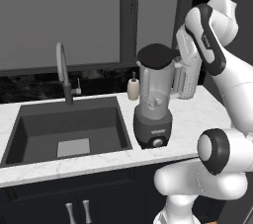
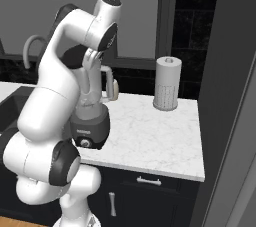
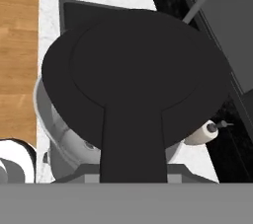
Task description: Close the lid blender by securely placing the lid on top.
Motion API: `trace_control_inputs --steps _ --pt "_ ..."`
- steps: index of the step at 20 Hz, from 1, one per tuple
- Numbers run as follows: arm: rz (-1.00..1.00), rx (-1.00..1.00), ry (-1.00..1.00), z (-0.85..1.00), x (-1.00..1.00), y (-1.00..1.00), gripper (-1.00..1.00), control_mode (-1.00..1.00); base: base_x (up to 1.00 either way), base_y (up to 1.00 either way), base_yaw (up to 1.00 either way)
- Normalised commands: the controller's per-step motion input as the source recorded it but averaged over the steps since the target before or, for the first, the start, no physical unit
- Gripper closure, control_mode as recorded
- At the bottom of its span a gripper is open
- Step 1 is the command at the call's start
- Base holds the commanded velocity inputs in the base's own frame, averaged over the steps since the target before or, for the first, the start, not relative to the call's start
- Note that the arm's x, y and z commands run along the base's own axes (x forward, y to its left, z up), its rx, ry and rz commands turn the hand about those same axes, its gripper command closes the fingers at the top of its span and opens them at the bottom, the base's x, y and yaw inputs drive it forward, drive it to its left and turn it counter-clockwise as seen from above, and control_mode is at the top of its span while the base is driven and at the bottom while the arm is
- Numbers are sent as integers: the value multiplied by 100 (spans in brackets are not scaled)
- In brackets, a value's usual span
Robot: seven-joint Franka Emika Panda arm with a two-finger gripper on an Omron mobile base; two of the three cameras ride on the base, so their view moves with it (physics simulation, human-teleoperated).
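Note:
The blender (image 1: 153, 107), a clear jar on a dark grey base with a front knob, stands on the white counter right of the sink. The black round lid (image 1: 157, 56) lies at the jar's mouth, slightly tilted, its tab pointing right into my gripper (image 1: 176, 53). The gripper is shut on the lid's tab. In the hand view the lid (image 3: 133, 70) covers most of the jar, and the clear rim of the blender (image 3: 48, 119) peeks out at the lower left. My fingertips are on either side of the tab. From the right, the blender (image 2: 90, 128) is half hidden behind my arm.
A dark sink (image 1: 29, 124) with a grey faucet (image 1: 63, 72) lies left of the blender. A cream soap bottle (image 1: 133, 88) stands just behind it. A white paper-towel roll (image 2: 167, 83) stands at the back right, with a tall dark cabinet (image 2: 227, 96) beyond.

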Motion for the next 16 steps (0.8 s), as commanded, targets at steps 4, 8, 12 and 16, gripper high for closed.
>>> trace_control_inputs --steps 4,8,12,16 --pt "12 0 0 -1 -9 0 100 -100 0 0 0" --pt "4 0 0 0 -27 0 100 -100 0 0 0" --pt "6 0 0 -6 -35 3 100 -100 0 0 0" --pt "10 0 0 -7 -7 0 100 -100 0 0 0"
